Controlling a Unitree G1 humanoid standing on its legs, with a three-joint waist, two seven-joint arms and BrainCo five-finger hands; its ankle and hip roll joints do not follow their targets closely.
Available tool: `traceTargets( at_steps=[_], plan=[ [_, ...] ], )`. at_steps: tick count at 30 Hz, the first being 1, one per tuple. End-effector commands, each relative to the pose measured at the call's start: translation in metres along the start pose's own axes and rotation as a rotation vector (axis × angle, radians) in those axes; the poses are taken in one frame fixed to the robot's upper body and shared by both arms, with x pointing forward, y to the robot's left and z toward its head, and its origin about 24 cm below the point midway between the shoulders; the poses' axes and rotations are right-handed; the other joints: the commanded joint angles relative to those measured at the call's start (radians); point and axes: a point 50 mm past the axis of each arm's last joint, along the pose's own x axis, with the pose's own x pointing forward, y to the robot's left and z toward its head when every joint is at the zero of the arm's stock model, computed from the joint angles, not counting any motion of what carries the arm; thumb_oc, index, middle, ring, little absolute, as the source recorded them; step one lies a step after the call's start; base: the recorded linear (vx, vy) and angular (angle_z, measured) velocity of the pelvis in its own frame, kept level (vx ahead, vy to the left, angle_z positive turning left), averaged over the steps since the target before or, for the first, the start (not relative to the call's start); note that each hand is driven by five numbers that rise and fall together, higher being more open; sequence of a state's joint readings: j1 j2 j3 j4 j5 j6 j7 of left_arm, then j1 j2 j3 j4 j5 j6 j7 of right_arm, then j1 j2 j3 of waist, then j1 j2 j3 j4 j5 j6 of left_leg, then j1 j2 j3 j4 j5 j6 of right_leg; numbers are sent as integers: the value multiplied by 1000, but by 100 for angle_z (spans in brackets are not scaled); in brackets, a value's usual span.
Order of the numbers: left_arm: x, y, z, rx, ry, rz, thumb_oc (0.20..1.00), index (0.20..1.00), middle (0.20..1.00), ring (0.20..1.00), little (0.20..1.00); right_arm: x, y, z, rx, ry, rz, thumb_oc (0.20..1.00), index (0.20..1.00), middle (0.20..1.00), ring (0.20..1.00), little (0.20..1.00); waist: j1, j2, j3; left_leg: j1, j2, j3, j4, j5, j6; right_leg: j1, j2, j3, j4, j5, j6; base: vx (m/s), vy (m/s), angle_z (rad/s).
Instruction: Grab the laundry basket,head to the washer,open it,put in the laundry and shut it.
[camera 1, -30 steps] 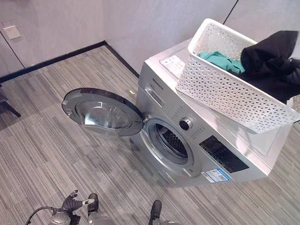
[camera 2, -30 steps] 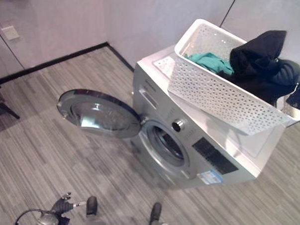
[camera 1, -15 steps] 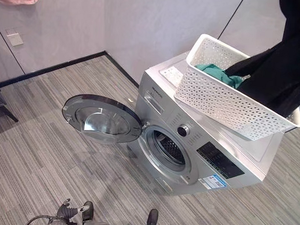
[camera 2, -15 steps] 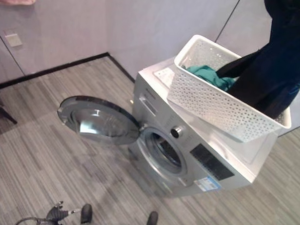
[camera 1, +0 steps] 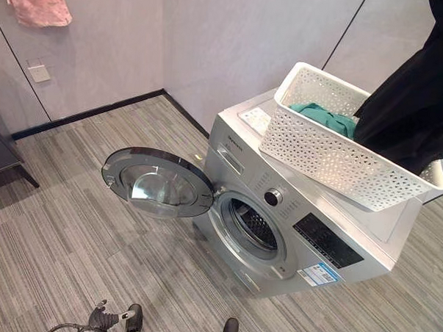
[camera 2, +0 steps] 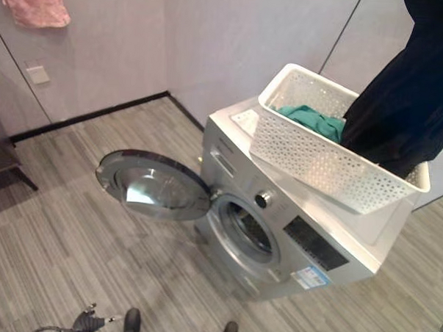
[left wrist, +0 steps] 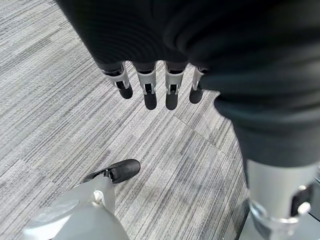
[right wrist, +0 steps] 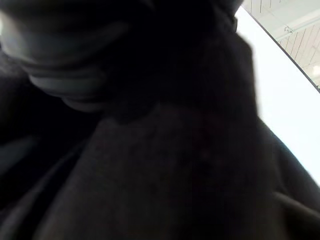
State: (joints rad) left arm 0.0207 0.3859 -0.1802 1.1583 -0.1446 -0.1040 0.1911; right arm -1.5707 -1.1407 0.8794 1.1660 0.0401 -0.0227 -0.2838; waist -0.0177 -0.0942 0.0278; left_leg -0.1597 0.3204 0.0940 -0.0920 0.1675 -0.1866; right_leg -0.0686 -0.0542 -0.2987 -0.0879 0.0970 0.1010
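Laundry basket (camera 1: 332,152), white with little holes, sits on top of the washer (camera 1: 307,228) in the left eye view, tipped a bit. A green cloth (camera 1: 323,117) lies inside the laundry basket. A big black cloth (camera 1: 419,108) hangs up above the far end of the laundry basket, and its low end is down inside it. The washer is silver, and its round door (camera 1: 158,183) is swung wide open over the grey striped floor (camera 1: 57,232). You can see the dark hole of the drum (camera 1: 254,228). A pink cloth (camera 1: 41,2) hangs on the wall at the top corner.

The right eye view shows the same things from a little to the side: the laundry basket on the washer, the black cloth hanging up over it, the door open.

In the left wrist view the left robot hand (left wrist: 150,90) hangs over the floor with its fingers (left wrist: 147,92) straight and loose, holding nothing.

In the right wrist view the black cloth is right up against the camera and covers the right robot hand, so I cannot tell if that robot hand is open or closed
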Motion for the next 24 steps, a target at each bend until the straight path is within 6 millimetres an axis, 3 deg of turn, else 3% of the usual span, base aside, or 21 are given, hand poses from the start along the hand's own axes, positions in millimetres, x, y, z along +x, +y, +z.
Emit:
traceTargets(
  at_steps=[1, 2, 7, 19, 20, 21, 24],
  plan=[
    [9, 29, 26, 82, -78, 78, 1000, 1000, 1000, 1000, 1000, 12, -81, -5, 3, 64, -262, 200, 200, 200, 200, 200, 21, -74, 28, 142, 40, 31, 5, -87, -25, 46, -51, 21, 22, -109, 49, 42, 46, 1],
    [8, 27, 25, 95, -76, 80, 1000, 1000, 1000, 1000, 1000, 13, -92, -4, -45, 76, -302, 200, 200, 200, 200, 200, 24, -72, 23, 143, 35, 25, 5, -92, -24, 52, -54, 16, 20, -109, 51, 18, 26, 7],
    [8, 24, 21, 112, -63, 68, 1000, 1000, 1000, 1000, 1000, 13, -106, -5, -63, 92, -334, 200, 200, 200, 200, 200, 26, -77, 10, 147, 31, 21, 5, -93, -25, 61, -58, 9, 20, -109, 54, 15, 22, 6],
    [7, 21, 21, 118, -63, 69, 1000, 1000, 1000, 1000, 1000, 13, -113, -3, -64, 84, -372, 200, 200, 200, 200, 200, 30, -77, 1, 155, 26, 21, 5, -100, -24, 72, -62, 8, 16, -110, 55, 1, 2, 0],
    [7, 20, 21, 125, -63, 76, 1000, 1000, 1000, 1000, 1000, 12, -118, -1, -69, 79, -423, 200, 200, 200, 200, 200, 35, -73, -1, 163, 24, 19, 5, -109, -23, 80, -64, 6, 17, -113, 55, 42, 89, 0],
    [7, 22, 15, 140, -42, 109, 1000, 1000, 1000, 1000, 1000, 9, -137, 3, -128, 55, -552, 200, 200, 200, 200, 200, 45, -78, -16, 169, 12, 5, 5, -119, -21, 101, -74, -10, 17, -117, 59, 33, 98, 1],
    [8, 17, 26, 148, -89, 109, 1000, 1000, 1000, 1000, 1000, 9, -156, 20, -154, -2, -624, 200, 200, 200, 200, 200, 48, -84, -31, 172, -2, -7, 5, -132, -13, 113, -91, -24, 21, -115, 64, -17, 117, 23]
  ],
)
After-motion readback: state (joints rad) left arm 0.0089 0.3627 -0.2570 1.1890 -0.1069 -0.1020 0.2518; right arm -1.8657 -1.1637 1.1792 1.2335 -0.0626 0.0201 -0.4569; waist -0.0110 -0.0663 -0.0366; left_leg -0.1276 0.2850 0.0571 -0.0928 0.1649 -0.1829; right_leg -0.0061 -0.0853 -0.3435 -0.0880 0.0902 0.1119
